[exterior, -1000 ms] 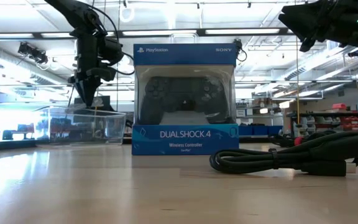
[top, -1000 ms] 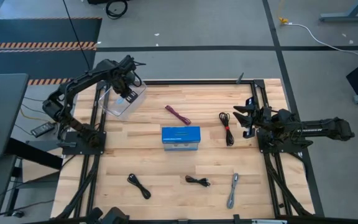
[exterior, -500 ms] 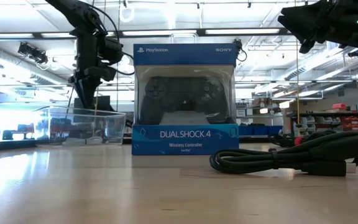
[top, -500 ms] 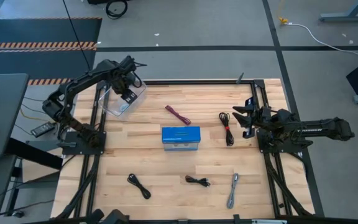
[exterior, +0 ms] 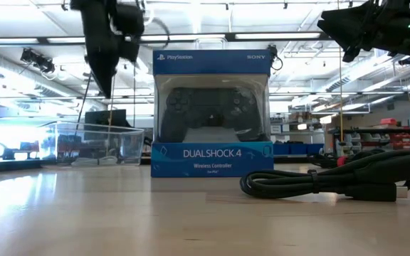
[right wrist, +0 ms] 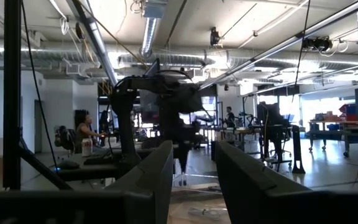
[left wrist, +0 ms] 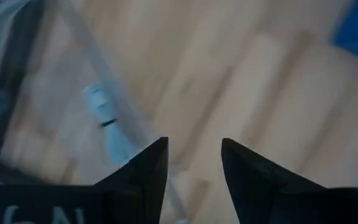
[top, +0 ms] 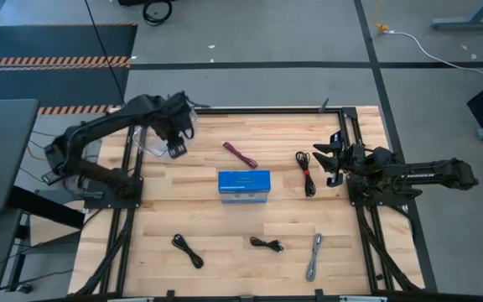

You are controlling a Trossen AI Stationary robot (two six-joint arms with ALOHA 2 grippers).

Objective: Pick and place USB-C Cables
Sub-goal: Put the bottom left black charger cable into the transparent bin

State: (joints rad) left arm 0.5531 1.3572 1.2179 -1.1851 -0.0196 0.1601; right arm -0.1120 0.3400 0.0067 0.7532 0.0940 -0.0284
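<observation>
Over the rim of the clear plastic tub [top: 152, 148] at the far-left corner of the tabletop [top: 225, 220], my left gripper [top: 177, 143] hangs raised, its fingers moderately parted and holding nothing. Inside the tub, closest to it, the left wrist view shows a pale cable end [left wrist: 104, 124], blurred but apparently lying on the tub's floor. So I judge this to be the gap between one drop and the next pick: the left arm must clear the tub wall, swing out over the wood and come down with its fingers astride a thin cord.

The nearest candidate is the maroon cable [top: 240, 155], just beyond the tub towards the middle of the far edge. The DualShock 4 box [top: 244, 186] stands at the table's centre, past the cord, and has to be avoided. Farther off, a looped black cable [top: 187, 250] lies towards the near-left corner, and a small black cable [top: 267, 244] sits at the middle of the near edge. A folded black cable [top: 306, 174] lies by the right edge, just beside my right gripper [top: 325, 164], which waits lifted with its fingers parted. Farthest away, the silver-grey cable [top: 314, 256] lies towards the near-right corner.
</observation>
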